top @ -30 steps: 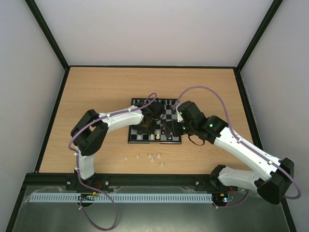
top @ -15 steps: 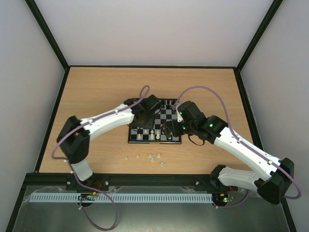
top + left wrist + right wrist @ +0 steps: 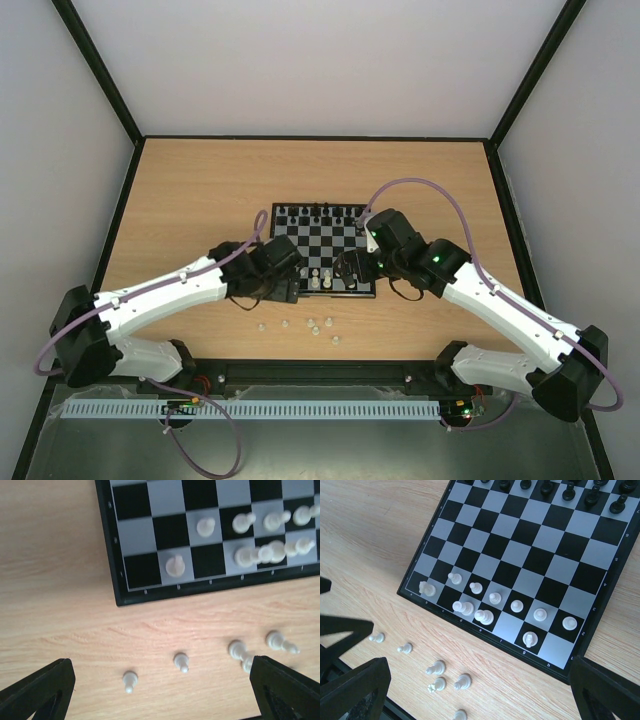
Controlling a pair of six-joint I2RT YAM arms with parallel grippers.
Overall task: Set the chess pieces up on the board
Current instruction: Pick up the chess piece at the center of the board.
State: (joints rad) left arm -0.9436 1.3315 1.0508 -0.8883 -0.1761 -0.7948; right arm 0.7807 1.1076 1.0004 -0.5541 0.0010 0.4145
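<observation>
Six white pieces (image 3: 436,668) off board (image 3: 605,586) (left pincer (image 3: 160,680), right pincer (image 3: 480,680) agape).

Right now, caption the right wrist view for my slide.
Open right claw over the board: white pieces partly set up, black pieces at far edge, loose pieces on table.

The board (image 3: 547,555) lies flat on the tabletop (image 3: 370,540). Black pieces (image 3: 592,497) line its far edge, white pieces (image 3: 494,598) its near rows. Stray pieces (image 3: 436,668) lie just beside it.
</observation>
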